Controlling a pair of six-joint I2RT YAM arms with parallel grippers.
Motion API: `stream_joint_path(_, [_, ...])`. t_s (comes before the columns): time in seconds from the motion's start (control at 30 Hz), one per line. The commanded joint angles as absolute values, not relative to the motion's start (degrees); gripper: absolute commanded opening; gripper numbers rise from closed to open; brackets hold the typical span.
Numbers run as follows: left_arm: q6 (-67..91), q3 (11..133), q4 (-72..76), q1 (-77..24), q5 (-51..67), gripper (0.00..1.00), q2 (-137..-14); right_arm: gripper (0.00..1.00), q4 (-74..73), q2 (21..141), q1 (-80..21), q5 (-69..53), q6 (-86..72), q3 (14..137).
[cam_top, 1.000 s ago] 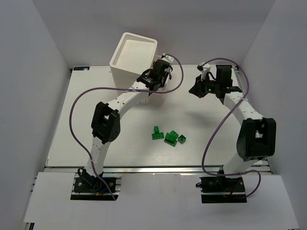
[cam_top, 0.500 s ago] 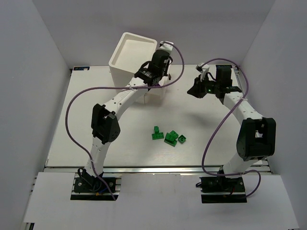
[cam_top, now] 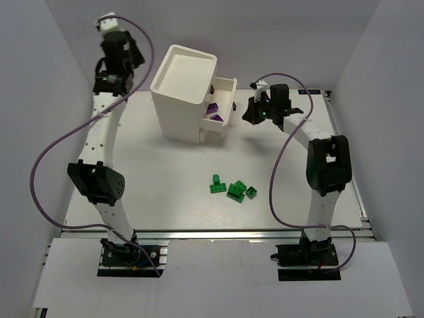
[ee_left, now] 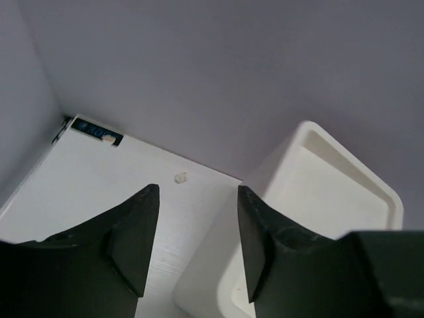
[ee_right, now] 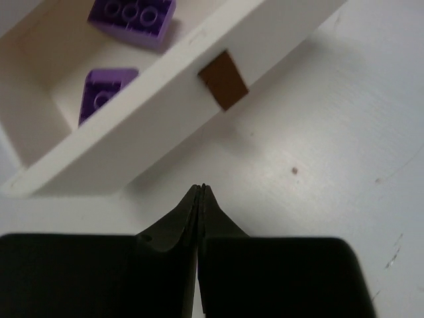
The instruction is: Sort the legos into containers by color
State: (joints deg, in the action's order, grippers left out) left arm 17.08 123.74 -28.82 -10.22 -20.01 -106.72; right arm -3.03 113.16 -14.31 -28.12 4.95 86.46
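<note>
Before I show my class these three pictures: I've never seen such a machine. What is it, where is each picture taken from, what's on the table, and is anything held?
These are two robot arms bolted at the near edge of a white table, each ending in two-fingered jaws. The wide picture comes from a fixed camera above and behind them: the left arm reaches high at the back left, the right arm toward a white cabinet. The other two come from a camera on each wrist, looking past the jaws. The left jaws stand open and empty, looking down on the cabinet. The right jaws are shut on nothing, in front of a pulled-out drawer with a brown knob; purple bricks lie inside. A few green bricks sit loose on the table.
</note>
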Motion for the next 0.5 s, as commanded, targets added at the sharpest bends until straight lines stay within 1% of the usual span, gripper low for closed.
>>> stream_joint_path(0.0, [22.23, 123.13, -34.18, -4.59, -13.29, 0.63, -106.69, 0.0, 2.37, 116.87, -16.7, -18.39, 1.76, 93.41])
stream_joint_path(0.03, [22.93, 125.05, -34.97, -3.0, -10.31, 0.7, -107.57, 0.0, 2.11, 117.85, -17.4, -16.98, 1.5, 96.21])
stream_joint_path(0.07, [23.81, 126.46, -36.29, -1.51, -5.15, 0.73, -108.71, 0.0, 2.11, 118.82, -18.01, -15.83, 0.54, 97.02])
stream_joint_path(0.13, [26.1, 127.7, -37.53, 1.66, -0.11, 0.8, -112.23, 0.0, 2.46, 120.76, -18.45, -13.8, 0.44, 98.43])
stream_joint_path(0.17, [27.32, 127.71, -37.01, 2.45, 6.35, 0.82, -113.11, 0.0, 2.72, 121.28, -18.72, -12.58, -1.04, 99.39])
stream_joint_path(0.23, [28.38, 126.83, -35.34, 3.95, 11.31, 0.83, -115.47, 0.0, 2.64, 122.95, -19.07, -11.95, -1.23, 100.63])
stream_joint_path(0.27, [29.0, 126.48, -34.64, 3.95, 13.43, 0.88, -116.27, 0.0, 2.64, 123.39, -19.07, -12.04, -1.23, 101.85])
stream_joint_path(0.3, [29.96, 126.3, -32.89, 4.65, 16.84, 0.88, -116.98, 0.0, 2.72, 124.44, -19.16, -12.13, -1.4, 102.39])
stream_joint_path(0.4, [31.64, 126.74, -30.68, 5.71, 20.73, 0.89, -119.87, 0.0, 2.99, 126.12, -19.6, -12.74, -1.84, 104.94])
stream_joint_path(0.43, [31.9, 127.09, -30.15, 5.71, 21.96, 0.93, -121.62, 0.0, 3.08, 126.47, -19.77, -13.01, -2.02, 105.46])
stream_joint_path(0.47, [31.99, 128.05, -29.97, 6.23, 23.1, 0.93, -122.77, 0.0, 2.99, 126.82, -19.86, -14.05, -2.02, 105.99])
